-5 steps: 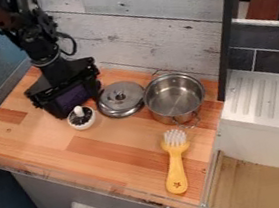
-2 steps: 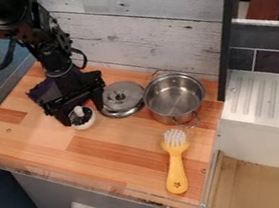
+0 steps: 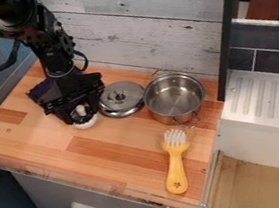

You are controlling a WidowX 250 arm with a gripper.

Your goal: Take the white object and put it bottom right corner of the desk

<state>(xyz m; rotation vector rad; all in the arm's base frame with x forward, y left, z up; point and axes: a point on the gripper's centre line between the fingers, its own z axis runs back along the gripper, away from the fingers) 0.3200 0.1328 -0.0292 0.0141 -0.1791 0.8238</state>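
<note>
Taking up most of the left and middle of the frame, the wooden desk (image 3: pixel 112 146) has the black arm (image 3: pixel 55 52) coming down from the upper left, its gripper (image 3: pixel 82 117) right at the white object. Can't tell how far open it is or whether it's actually got a hold. Steel pot (image 3: pixel 174 95) is near center right, yellow brush (image 3: pixel 175 168) with white bristles lower right, lid (image 3: pixel 122 99) just left of the pot. White object (image 3: pixel 87 124) is left of center, kinda small and round, dark inside, with a white knob sticking up
</note>
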